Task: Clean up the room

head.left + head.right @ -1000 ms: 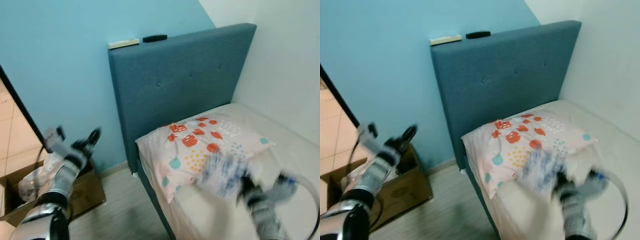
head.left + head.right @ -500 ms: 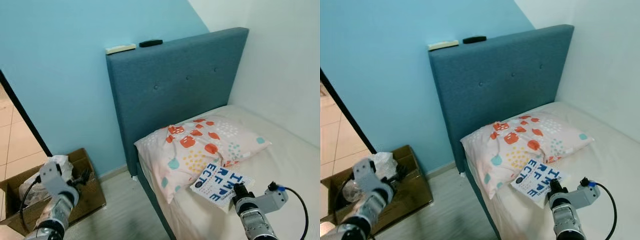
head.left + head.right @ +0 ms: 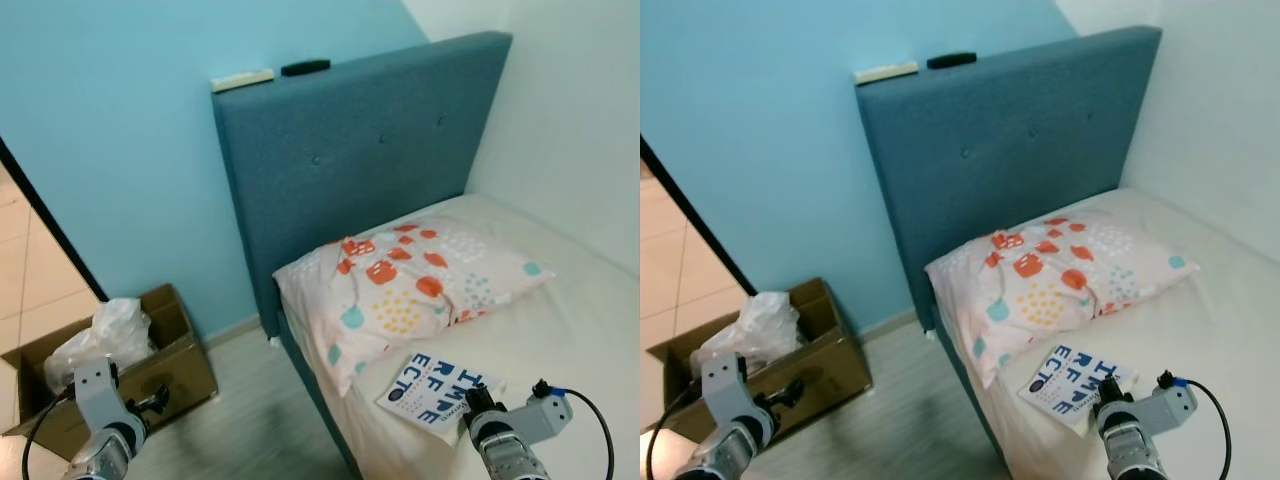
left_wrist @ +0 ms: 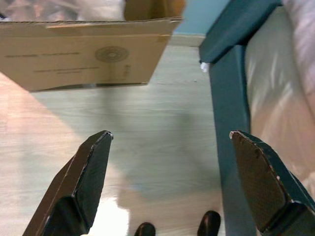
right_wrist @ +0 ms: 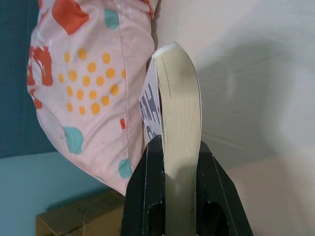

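Observation:
A white book with big blue letters [image 3: 438, 388] lies low over the mattress [image 3: 580, 330], just in front of the spotted pillow [image 3: 400, 290] and near the bed's side edge. My right gripper [image 3: 470, 410] is shut on its near edge. In the right wrist view the black fingers [image 5: 147, 196] clamp the book's page block [image 5: 179, 108]. My left gripper [image 4: 171, 133] is open and empty, low above the wooden floor [image 4: 147, 147] between the cardboard box [image 4: 93, 54] and the bed frame [image 4: 229, 98].
The cardboard box [image 3: 175, 360] on the floor left of the bed holds crumpled plastic bags [image 3: 100, 335]. A blue headboard [image 3: 360, 170] carries a white object [image 3: 242, 79] and a black remote [image 3: 305, 68] on its top. A doorway opens at far left.
Both arms have come down. The right gripper brought the book from in front of the pillow down toward the mattress. The left gripper dropped beside the box. The camera shifted slightly.

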You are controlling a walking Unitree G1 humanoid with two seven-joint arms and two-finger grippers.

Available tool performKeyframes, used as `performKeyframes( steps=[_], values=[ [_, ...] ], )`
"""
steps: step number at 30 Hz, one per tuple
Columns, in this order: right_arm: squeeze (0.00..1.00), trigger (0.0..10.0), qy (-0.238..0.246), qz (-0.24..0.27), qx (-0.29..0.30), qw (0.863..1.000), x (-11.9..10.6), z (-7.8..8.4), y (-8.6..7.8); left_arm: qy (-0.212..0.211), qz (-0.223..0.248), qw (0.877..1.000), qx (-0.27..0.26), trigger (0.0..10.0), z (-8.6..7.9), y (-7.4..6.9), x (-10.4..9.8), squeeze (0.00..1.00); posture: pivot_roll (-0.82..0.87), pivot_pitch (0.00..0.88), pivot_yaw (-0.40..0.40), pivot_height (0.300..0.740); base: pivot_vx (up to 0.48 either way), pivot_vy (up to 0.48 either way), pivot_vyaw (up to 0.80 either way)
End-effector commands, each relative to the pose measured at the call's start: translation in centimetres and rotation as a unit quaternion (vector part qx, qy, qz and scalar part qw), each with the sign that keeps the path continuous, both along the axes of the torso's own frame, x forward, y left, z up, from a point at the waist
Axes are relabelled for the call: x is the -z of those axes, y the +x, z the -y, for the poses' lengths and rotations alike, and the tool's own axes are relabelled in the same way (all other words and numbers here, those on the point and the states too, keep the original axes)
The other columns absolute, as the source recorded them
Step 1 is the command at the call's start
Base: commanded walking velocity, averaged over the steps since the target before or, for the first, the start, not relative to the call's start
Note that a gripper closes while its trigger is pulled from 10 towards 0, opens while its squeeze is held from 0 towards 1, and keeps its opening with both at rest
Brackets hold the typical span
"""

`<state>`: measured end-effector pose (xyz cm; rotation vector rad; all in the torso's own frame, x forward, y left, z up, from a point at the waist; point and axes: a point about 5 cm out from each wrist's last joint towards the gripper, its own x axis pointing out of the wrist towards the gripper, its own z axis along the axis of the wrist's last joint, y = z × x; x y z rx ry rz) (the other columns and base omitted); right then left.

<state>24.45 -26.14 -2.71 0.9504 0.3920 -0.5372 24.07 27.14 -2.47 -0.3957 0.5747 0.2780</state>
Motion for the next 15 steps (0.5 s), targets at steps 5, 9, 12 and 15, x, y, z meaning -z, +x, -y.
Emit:
performKeyframes(
  steps=[5, 9, 12, 15],
  values=[
    [0.00, 10.0, -0.002, 0.013, -0.003, 1.000, -0.3, -0.1, 0.4, 0.007, 0.029, 0.999, -0.016, 10.0, -1.8, 0.4, -1.2, 0.00, 0.08, 0.171, 0.049, 0.665, 0.000, 0.000, 0.00],
    [0.00, 10.0, -0.004, 0.019, -0.001, 1.000, -0.5, 0.2, 0.6, -0.002, 0.050, 0.999, -0.019, 10.0, -1.7, 1.1, -1.8, 0.00, 0.08, 0.178, 0.041, 0.655, 0.000, 0.000, 0.00],
    [0.00, 10.0, -0.009, 0.026, -0.001, 1.000, -0.9, 0.5, 0.8, -0.013, 0.073, 0.997, -0.018, 10.0, -1.5, 2.0, -2.5, 0.00, 0.08, 0.179, 0.039, 0.645, 0.000, 0.000, 0.00],
    [0.00, 10.0, -0.017, 0.048, 0.002, 0.999, -1.7, 1.1, 1.5, -0.037, 0.110, 0.993, -0.006, 10.0, -0.6, 3.4, -3.5, 0.00, 0.07, 0.181, 0.033, 0.630, 0.000, 0.000, 0.00]
  ],
)
